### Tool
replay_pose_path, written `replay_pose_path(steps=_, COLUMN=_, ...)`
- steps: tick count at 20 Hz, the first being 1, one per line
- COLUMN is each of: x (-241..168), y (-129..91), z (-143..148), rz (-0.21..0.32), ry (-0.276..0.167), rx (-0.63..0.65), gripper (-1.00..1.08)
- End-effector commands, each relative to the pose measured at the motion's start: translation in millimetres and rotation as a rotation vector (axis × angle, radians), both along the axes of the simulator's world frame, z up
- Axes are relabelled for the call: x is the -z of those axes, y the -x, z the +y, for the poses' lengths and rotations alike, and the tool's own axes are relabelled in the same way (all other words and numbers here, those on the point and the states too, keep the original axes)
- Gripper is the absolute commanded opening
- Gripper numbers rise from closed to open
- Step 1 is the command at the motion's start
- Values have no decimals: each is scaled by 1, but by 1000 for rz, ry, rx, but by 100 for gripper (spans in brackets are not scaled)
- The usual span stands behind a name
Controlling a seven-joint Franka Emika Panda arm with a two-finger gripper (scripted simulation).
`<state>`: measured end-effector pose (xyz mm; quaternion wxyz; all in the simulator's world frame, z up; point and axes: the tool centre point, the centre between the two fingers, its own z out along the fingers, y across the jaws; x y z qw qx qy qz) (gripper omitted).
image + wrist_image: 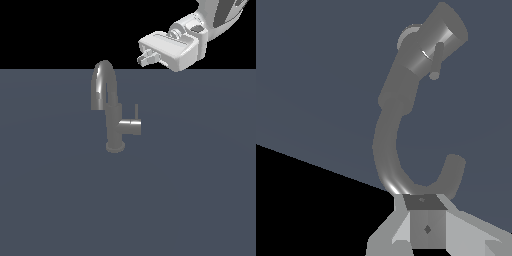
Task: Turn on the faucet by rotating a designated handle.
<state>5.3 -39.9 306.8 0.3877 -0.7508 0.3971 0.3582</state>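
The grey faucet [113, 127] stands upright on the dark floor, its arched spout [103, 82] curving toward the exterior view's left. The handle [131, 126] is a short stub sticking out of the column toward the exterior view's right, with a thin rod [136, 111] pointing up at its end. My gripper [145, 56] hangs above and to the exterior view's right of the faucet, apart from it, fingers together with nothing between them. The wrist view looks down over the gripper [426, 225] at the spout [390, 155] and the handle [442, 34].
The flat dark blue-grey floor [60, 200] spreads all around the faucet. Behind its far edge is black background. The white arm [215, 20] comes in from the upper right of the exterior view.
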Motion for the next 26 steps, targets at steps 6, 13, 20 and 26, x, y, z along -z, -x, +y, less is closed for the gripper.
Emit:
replay_pose_path(steps=6, x=56, y=-23, z=-4, rz=147, ry=-172, rx=171, gripper=-100)
replay_pose_path(steps=13, x=104, y=-35, z=-1, rz=269, ry=-313, rx=313, gripper=-100)
replay_pose_path(steps=20, x=135, y=-39, z=5, rz=343, ry=-399, rx=399, gripper=-100)
replay_pose_path(steps=26, x=145, y=-40, z=8, rz=367, ry=-428, rx=427, gripper=-100)
